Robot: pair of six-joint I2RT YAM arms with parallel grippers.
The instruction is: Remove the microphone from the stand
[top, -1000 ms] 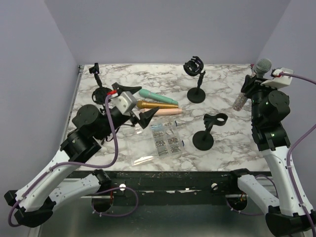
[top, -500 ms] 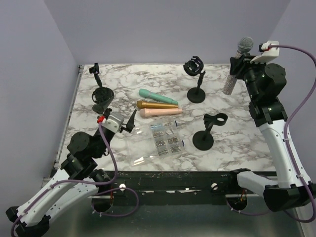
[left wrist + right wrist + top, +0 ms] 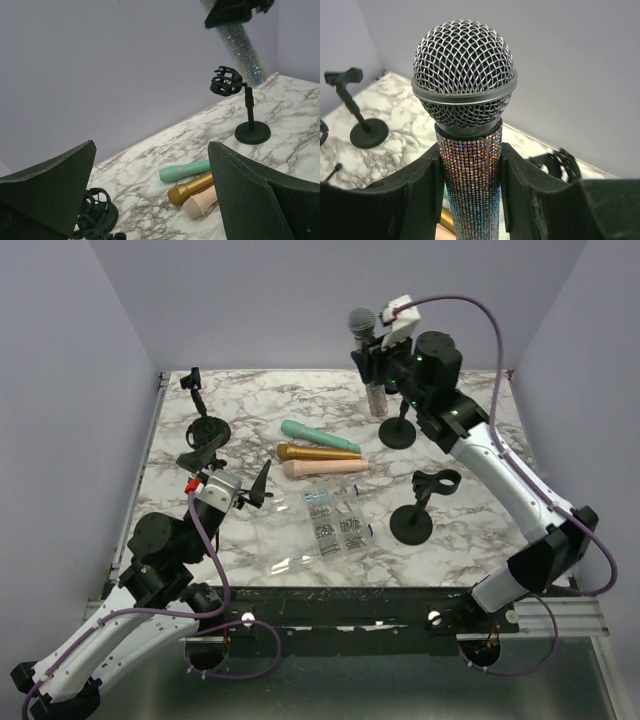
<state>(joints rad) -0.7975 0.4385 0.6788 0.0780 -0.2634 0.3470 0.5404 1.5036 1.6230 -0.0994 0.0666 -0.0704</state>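
Pinching the glittery rhinestone microphone [image 3: 468, 131] by its handle, the right gripper's [image 3: 372, 362] jaws hold it upright, mesh head on top, raised above the back of the marble counter [image 3: 470, 500]. Its lower end hangs just beside the cradle of the shock-mount stand [image 3: 253, 133], not seated in it. The left gripper [image 3: 232, 470] hovers over the counter's near left side, jaws spread wide and holding nothing. Teal [image 3: 320, 436], gold [image 3: 318, 452] and pink [image 3: 325, 468] microphones lie side by side mid-counter.
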